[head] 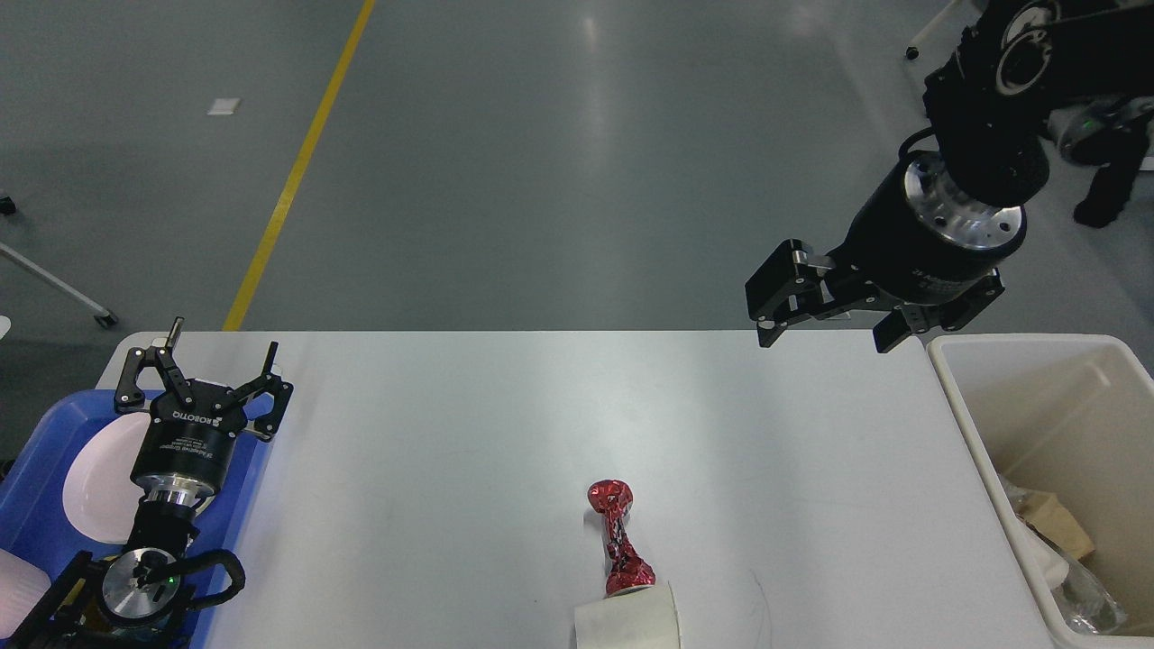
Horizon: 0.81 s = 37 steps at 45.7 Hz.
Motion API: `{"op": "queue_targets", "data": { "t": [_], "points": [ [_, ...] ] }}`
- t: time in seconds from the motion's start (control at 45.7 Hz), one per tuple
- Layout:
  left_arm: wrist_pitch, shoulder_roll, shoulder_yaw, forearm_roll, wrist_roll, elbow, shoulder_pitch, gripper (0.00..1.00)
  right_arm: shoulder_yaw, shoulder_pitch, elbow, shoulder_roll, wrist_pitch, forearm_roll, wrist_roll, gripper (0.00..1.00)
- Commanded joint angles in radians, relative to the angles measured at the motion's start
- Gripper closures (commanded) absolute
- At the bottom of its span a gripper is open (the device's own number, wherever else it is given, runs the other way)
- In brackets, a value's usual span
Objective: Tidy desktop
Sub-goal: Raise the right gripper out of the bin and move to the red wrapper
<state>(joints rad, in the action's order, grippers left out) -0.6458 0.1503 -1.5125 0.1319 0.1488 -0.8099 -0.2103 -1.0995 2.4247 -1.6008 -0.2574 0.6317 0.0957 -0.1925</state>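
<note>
The white desktop [505,424] fills the lower view. A shiny red twisted wrapper [618,539] lies near its front middle, its lower end touching a white paper cup lying on its side [628,617]. My left gripper [221,347] is open and empty, held over the desktop's far left beside the blue tray. My right gripper [822,342] is open and empty, held high above the desktop's far right edge, just left of the cream bin.
A blue tray [36,505] with a white plate [95,487] sits at the left. A cream bin [1064,451] holding crumpled rubbish stands at the right edge. Grey floor with a yellow line [297,167] lies beyond the table.
</note>
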Motion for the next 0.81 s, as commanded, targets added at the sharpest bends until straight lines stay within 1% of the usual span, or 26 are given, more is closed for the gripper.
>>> {"op": "queue_targets", "data": {
  "t": [0.0,0.11,0.263,0.35,0.548,0.788],
  "points": [
    [0.000,0.000,0.000,0.000,0.000,0.000,0.000,0.04,0.107,-0.140,0.002,0.016,-0.079,-0.088,-0.001,0.00],
    [0.000,0.000,0.000,0.000,0.000,0.000,0.000,0.04,0.196,-0.280,0.033,0.073,-0.180,-0.131,-0.004,0.00],
    [0.000,0.000,0.000,0.000,0.000,0.000,0.000,0.04,0.208,-0.490,0.128,0.210,-0.365,-0.133,-0.005,0.00],
    [0.000,0.000,0.000,0.000,0.000,0.000,0.000,0.04,0.214,-0.598,0.176,0.259,-0.428,-0.133,-0.004,0.00],
    [0.000,0.000,0.000,0.000,0.000,0.000,0.000,0.04,0.216,-0.805,0.340,0.357,-0.455,-0.136,-0.005,0.00],
    [0.000,0.000,0.000,0.000,0.000,0.000,0.000,0.04,0.214,-0.941,0.461,0.423,-0.518,-0.136,-0.005,0.00]
  ]
}}
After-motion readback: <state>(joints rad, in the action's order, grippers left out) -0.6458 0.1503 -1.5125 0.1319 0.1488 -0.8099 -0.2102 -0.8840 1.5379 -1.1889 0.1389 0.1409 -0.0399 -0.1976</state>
